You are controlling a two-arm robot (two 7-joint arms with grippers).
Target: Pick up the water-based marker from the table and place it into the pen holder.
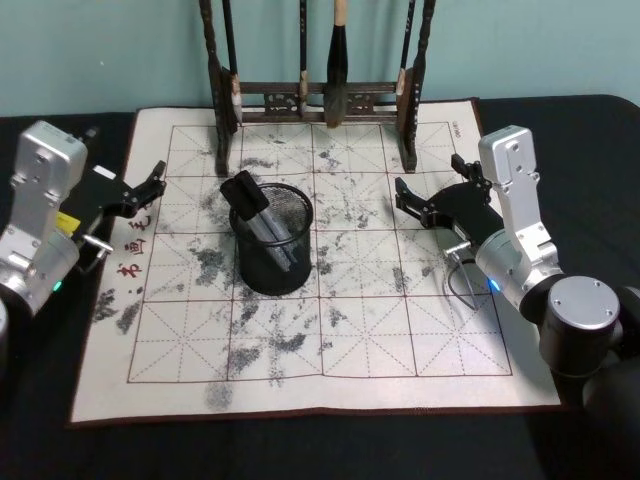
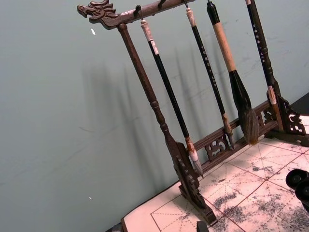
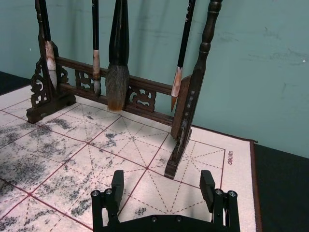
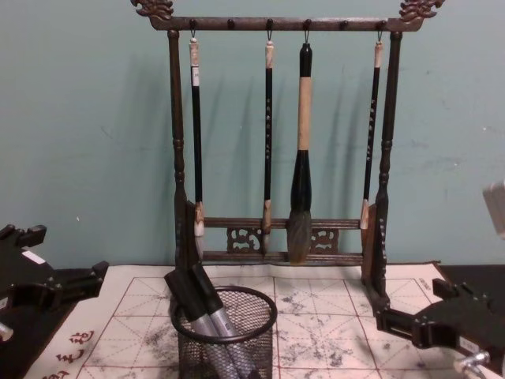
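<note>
Both grippers [image 1: 152,180] [image 1: 408,200] low, flanking pen holder [image 1: 272,240] (jaws apart)

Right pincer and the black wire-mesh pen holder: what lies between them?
Head view: only ink-smudged white grid mat lies between the right pincer and the black wire-mesh pen holder.

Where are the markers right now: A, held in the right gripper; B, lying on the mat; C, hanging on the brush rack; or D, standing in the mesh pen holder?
D: two markers lean inside the pen holder, while the left gripper and right gripper sit open and empty at either side.
</note>
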